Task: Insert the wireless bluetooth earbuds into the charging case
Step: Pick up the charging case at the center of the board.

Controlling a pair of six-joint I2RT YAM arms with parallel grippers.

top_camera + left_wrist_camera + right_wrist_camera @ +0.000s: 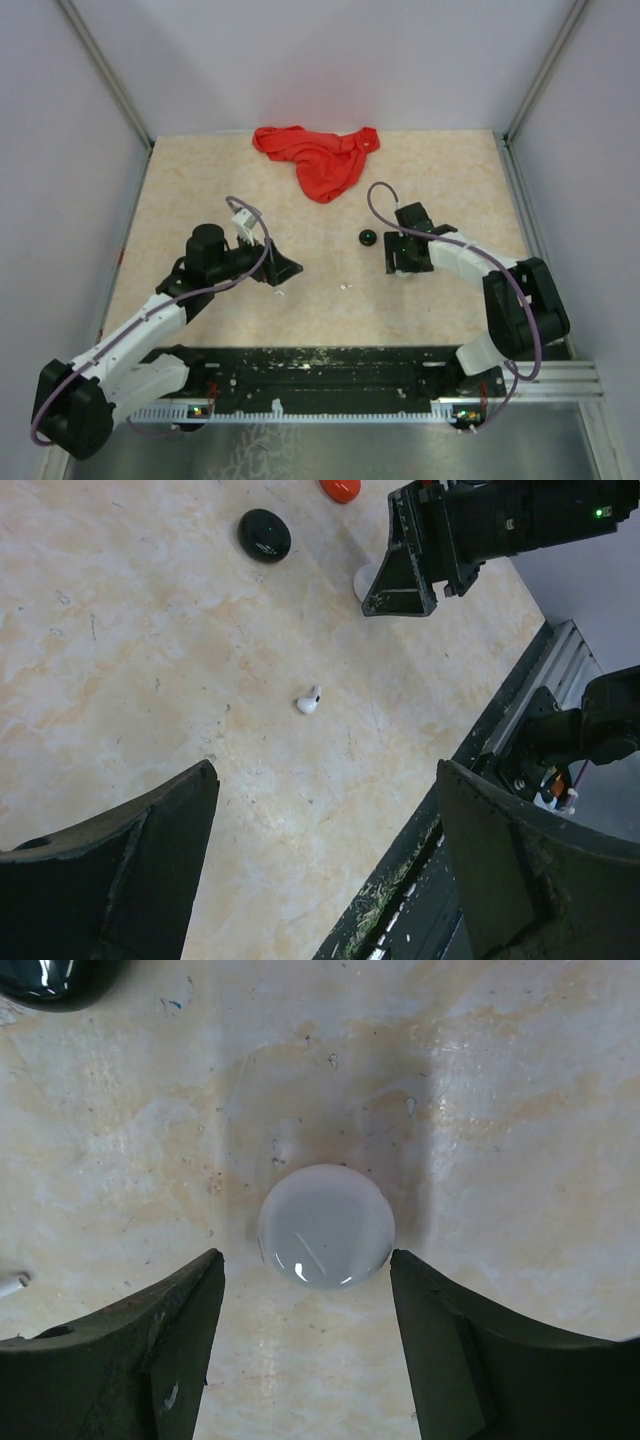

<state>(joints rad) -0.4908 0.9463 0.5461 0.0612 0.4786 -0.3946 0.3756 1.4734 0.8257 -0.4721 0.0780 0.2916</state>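
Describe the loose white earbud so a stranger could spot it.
From the red cloth at the table's far edge, come toward the arms. Between them lies the white earbud: a tiny stemmed speck, far smaller than the black case and white case nearby.

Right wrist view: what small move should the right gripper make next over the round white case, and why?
Probably lower the right gripper and close on the round white glossy case: it lies centred between the open fingers, at their tips.

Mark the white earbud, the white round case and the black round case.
white earbud (309,700), left wrist view, on its rounded body.
white round case (326,1227), right wrist view, middle of its top.
black round case (265,534), left wrist view, middle of its top.
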